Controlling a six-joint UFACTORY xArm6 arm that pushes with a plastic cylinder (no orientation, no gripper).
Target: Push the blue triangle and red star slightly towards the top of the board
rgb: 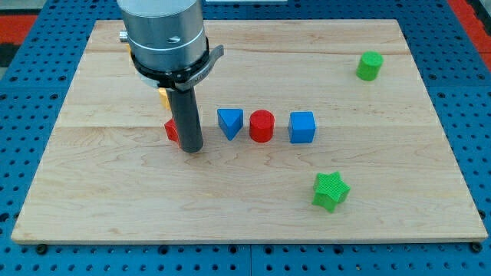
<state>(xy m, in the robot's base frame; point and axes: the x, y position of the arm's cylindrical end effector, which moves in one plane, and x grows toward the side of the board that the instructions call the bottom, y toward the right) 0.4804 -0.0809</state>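
Over on the left half of the frame, the arm's grey housing comes down from the top edge and narrows into the dark rod, and my tip [191,149] is planted on the desk [100,192] left of centre. There are no fingers on this rig to be apart or together, just that straight rod. Tucked right behind the rod on its left side is a red block [171,131], mostly covered, so its shape can't be made out; it sits touching or just beside the rod. Above it, peeking from under the housing, a sliver of a yellow-orange block [163,97], shape hidden too. Moving right, the blue triangle [229,123] sits just beside the rod, near but apart from it, point aimed at the bottom of the frame. Next in the row, close together, comes a red cylinder [261,126], then a blue cube [302,127]. Lower right of centre, well apart from the row, lies a green star [331,191]. And up in the upper right of the frame, near the desk's top edge, stands a green cylinder [369,66].
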